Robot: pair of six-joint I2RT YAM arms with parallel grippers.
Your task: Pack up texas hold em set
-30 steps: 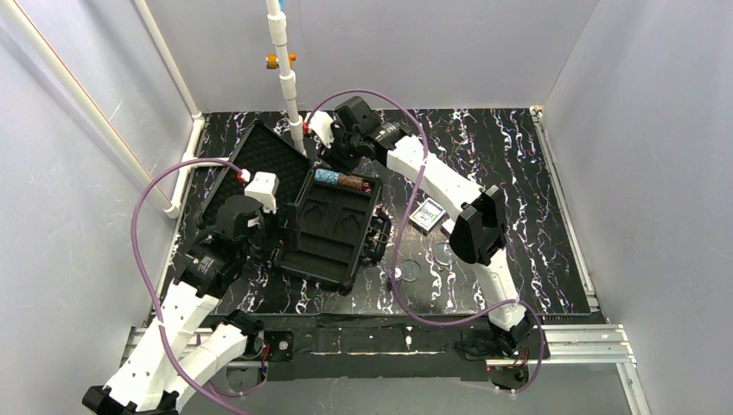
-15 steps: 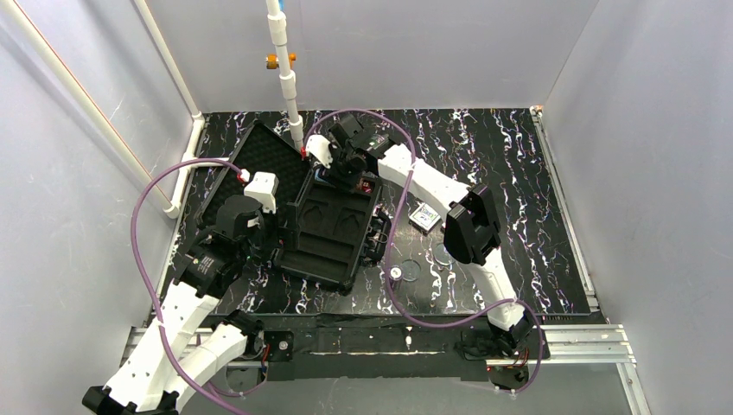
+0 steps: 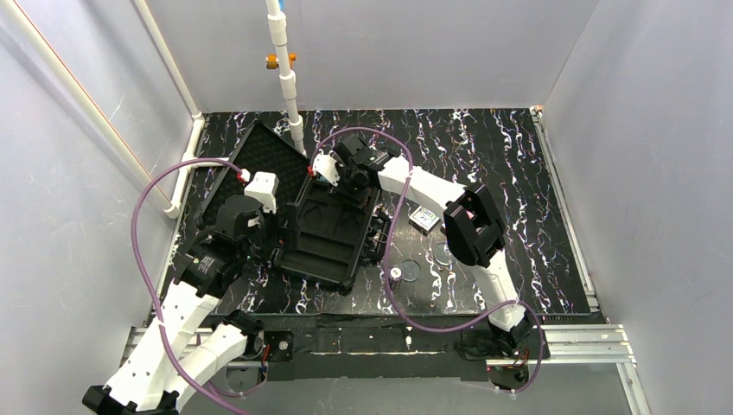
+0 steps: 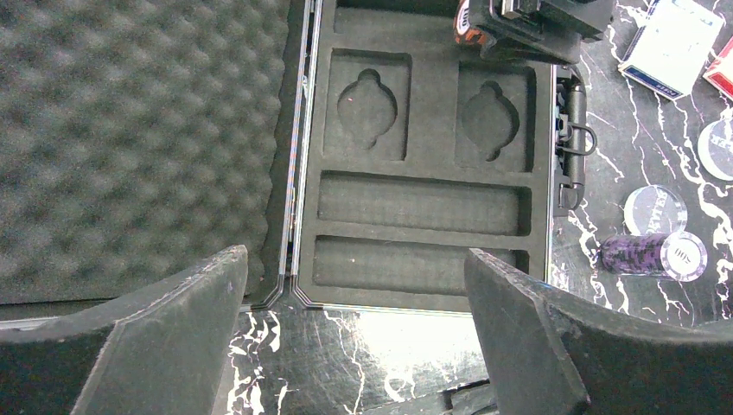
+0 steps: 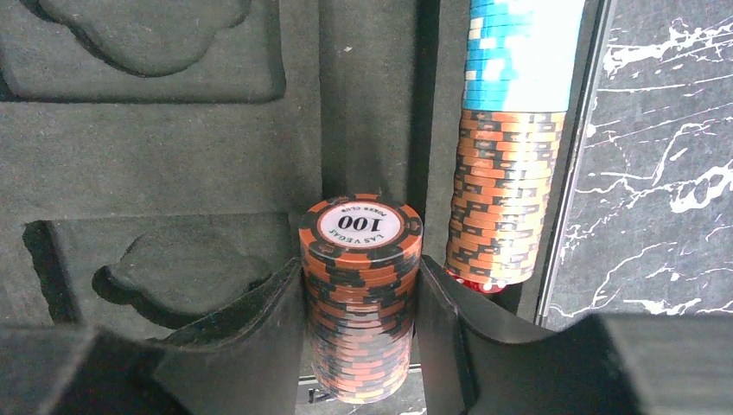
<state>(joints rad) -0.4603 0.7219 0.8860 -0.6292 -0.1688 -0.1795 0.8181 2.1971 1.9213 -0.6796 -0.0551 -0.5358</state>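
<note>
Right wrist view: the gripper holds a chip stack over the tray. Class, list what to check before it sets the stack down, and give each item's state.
1. Grip: right gripper pinches the brown stack from both sides - ok.
2. Lid lies open, foam up - ok.
3. Near slots are empty - ok.
4. Room beside the teal chips and brown chips already packed - cannot tell.
5. Held stack lined up over a slot - cannot tell.
6. Left gripper open, away from the right one - ok.
</note>
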